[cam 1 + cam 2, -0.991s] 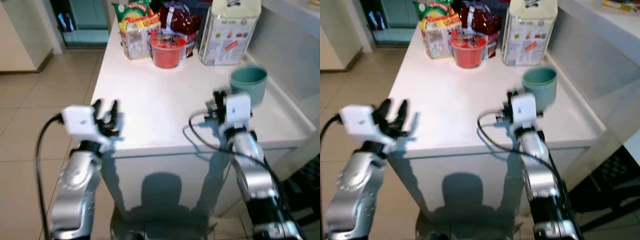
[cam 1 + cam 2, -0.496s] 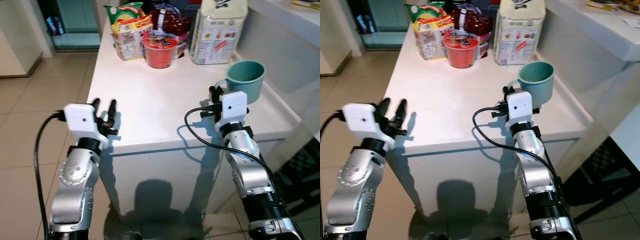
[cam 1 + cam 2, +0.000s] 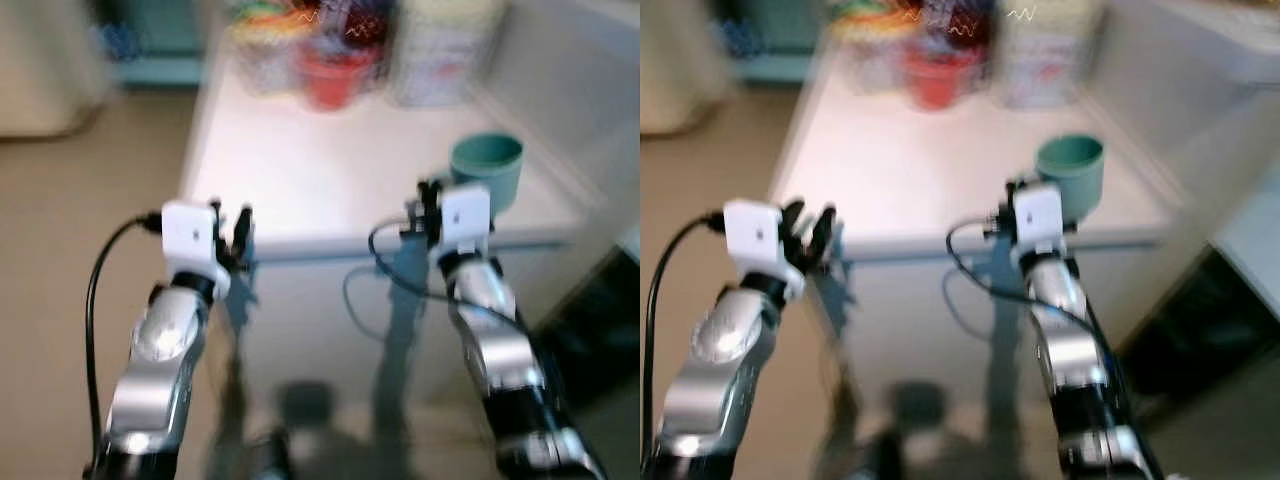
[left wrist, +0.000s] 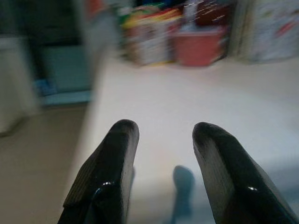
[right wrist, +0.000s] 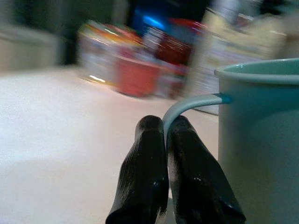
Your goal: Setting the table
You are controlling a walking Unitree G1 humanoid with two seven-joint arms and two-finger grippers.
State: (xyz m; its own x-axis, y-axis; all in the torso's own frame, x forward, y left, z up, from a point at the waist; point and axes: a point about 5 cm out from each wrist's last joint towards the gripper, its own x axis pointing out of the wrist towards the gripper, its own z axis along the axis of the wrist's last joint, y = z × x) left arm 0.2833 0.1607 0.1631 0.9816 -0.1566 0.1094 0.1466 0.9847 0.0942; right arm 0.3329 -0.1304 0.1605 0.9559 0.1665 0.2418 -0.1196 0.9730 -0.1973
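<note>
A teal mug hangs over the front right part of the white table. My right gripper is shut on its thin curved handle. In the right wrist view the two black fingers are pressed together at the handle, with the mug's body just beside them. My left gripper is at the table's front left corner. It stands open, and nothing lies between its fingers.
At the back of the table stand a red cup, colourful snack bags and a tall pale carton, all blurred. Tiled floor lies to the left, and a pale counter wall rises on the right.
The whole view has shifted and blurred, so the camera has moved. My right gripper stayed closed on the mug's handle and lowered it a little. The left gripper stays open.
</note>
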